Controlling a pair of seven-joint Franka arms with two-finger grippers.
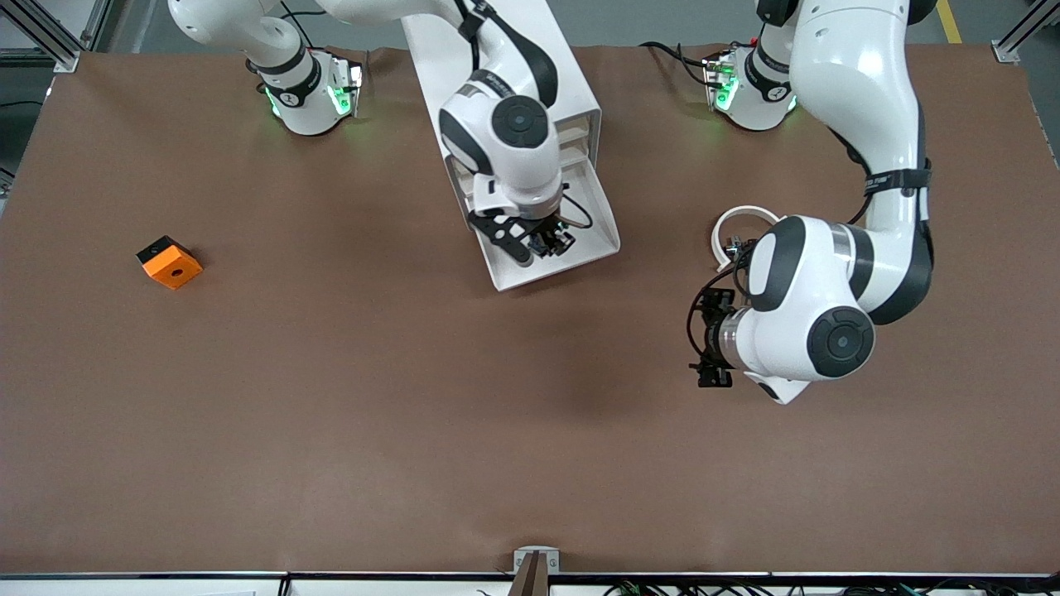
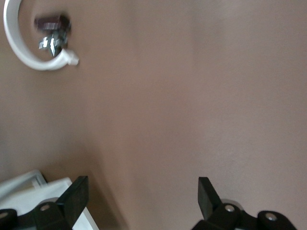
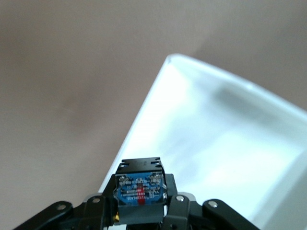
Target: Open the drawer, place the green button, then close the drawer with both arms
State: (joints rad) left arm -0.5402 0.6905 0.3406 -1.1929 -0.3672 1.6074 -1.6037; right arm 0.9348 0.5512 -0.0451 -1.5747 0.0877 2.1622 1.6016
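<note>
With the drawer point(image 1: 592, 236) already pulled open, the right claw point(image 1: 542, 240) hung over its tray, pinching the button point(image 3: 139, 191), not yet released. Away from the drawer, the left claw point(image 1: 714, 348) waited spread above the counter point(image 1: 373, 397); closing remained.

The left end effector point(image 2: 139, 199), fingers spread, hangs over brown table point(image 2: 192, 105) near a white arc point(image 2: 19, 52).

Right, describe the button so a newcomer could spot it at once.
Find the tall white cabinet mid-table, with its drawer pulled out. Over that white tray hangs the right gripper, shut on the button: a small dark block with a blue label, unlike the orange cube toward the right arm's end.
</note>
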